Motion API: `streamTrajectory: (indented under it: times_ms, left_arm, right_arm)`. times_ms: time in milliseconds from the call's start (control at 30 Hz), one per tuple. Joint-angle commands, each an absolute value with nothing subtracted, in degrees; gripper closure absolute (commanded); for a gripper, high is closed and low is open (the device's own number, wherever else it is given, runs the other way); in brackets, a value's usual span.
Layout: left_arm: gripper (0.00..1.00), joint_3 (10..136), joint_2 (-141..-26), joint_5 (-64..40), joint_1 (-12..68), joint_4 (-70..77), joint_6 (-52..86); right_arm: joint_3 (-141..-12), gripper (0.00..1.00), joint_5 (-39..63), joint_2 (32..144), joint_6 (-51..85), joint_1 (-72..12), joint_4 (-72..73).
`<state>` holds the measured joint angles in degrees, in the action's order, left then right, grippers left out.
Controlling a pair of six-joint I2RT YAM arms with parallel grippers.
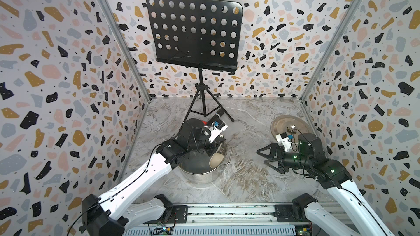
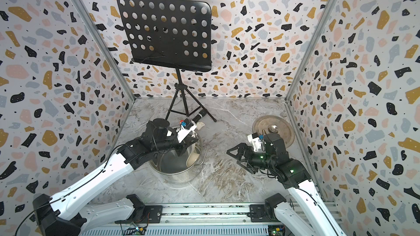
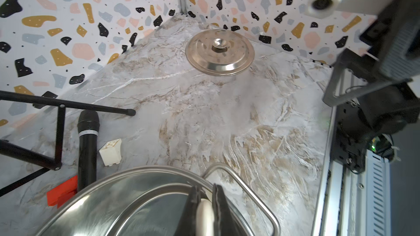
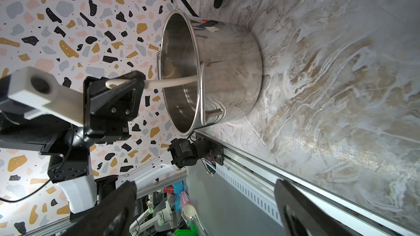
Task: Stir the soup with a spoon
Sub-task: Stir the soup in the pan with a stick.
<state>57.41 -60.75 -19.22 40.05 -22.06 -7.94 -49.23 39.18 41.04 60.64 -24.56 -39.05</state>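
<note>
stirring seemed under way: left claw (image 3: pixel 205 203) gripped the spoon (image 1: pixel 217 159) inside the pot (image 1: pixel 200 179); right claw (image 1: pixel 264 158) hung open, idle.

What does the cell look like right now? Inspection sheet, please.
Surface: marble-pattern tabletop, no spills seen.
Job's things: pot upright, no liquid visible; spoon bowl inside, handle rising past the rim.
Clutter: lid knob-up, apart from the pot; microphone, cream block, red piece and music stand behind the pot.
Grippers: left gripper shut on the spoon handle; right gripper open, empty, beside the pot.
Cables: black cable along the left arm, clear of the pot.
Surroundings: terrazzo-print walls on three sides; rail at the front.
</note>
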Motion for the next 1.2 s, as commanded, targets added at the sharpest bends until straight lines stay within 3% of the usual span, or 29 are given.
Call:
streamTrajectory:
  times_ms: [0, 133, 333, 467, 667, 900, 1167]
  left_arm:
    - [1.00, 54.2, -55.0, -22.1, 40.7, -25.5, -10.0]
    - [1.00, 49.0, -47.2, -17.2, 40.6, -29.3, -9.0]
    - [1.00, 43.1, -36.9, -2.0, 39.8, -28.7, -0.8]
    - [1.00, 43.6, -36.0, 8.4, 35.8, -30.7, 4.2]
    - [1.00, 46.5, -40.5, 14.9, 29.8, -30.9, 6.8]
    - [1.00, 52.6, -52.0, 12.7, 28.3, -23.6, 3.3]
    - [1.00, 60.4, -64.0, -0.6, 28.5, -18.4, 1.8]
  right_arm:
    - [-49.4, 0.00, 39.2, 41.4, 61.0, -24.7, -38.0]
    - [-49.4, 0.00, 39.8, 42.7, 60.9, -24.7, -36.9]
    - [-49.6, 0.00, 40.6, 44.6, 60.6, -24.8, -35.8]
    - [-50.1, 0.00, 41.2, 45.4, 60.4, -24.8, -35.5]
    - [-50.5, 0.00, 41.5, 45.4, 59.6, -24.8, -36.5]
    - [-50.1, 0.00, 41.1, 44.0, 59.6, -24.8, -37.5]
    - [-49.8, 0.00, 40.1, 42.6, 60.3, -24.7, -38.0]
